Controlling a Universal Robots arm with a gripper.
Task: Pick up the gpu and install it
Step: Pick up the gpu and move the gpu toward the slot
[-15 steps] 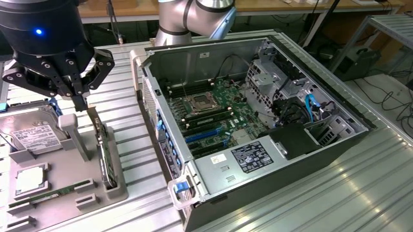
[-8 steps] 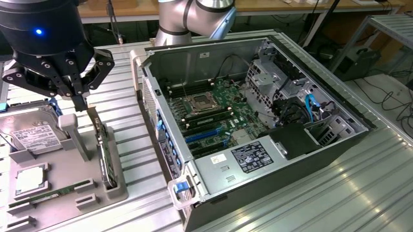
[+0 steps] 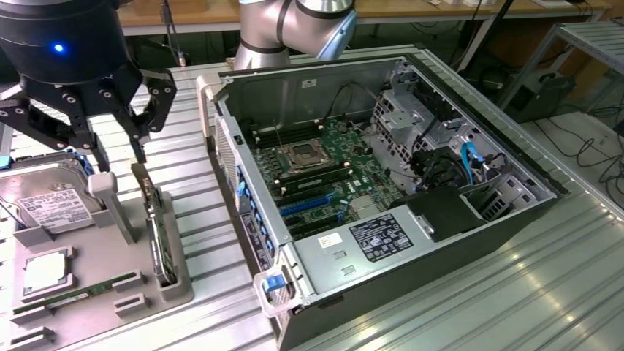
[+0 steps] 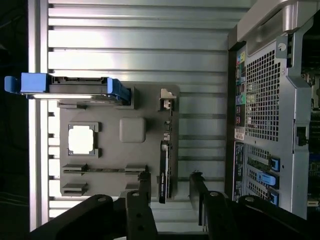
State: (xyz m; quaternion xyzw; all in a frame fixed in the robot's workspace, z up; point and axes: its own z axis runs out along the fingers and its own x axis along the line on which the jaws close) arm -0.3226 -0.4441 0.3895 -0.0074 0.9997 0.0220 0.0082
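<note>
The gpu (image 3: 156,228) stands on edge in a slot of the grey holder tray (image 3: 109,257), at the exterior view's left. It is a thin black card with a silver bracket at one end. My gripper (image 3: 117,155) hangs above the tray, over the gpu's far end, open and holding nothing. In the wrist view the gpu (image 4: 164,159) appears edge-on, and the gripper (image 4: 170,184) has one black finger to either side of the card's line. The fingers (image 4: 144,186) are clear of the card.
The open computer case (image 3: 390,183) lies on its side beside the tray, motherboard and blue card slots (image 3: 310,205) exposed. The tray (image 4: 110,150) also carries a hard drive (image 3: 49,201), a processor (image 3: 47,270) and a memory stick (image 3: 76,295). The ribbed metal table (image 3: 507,292) lies all around.
</note>
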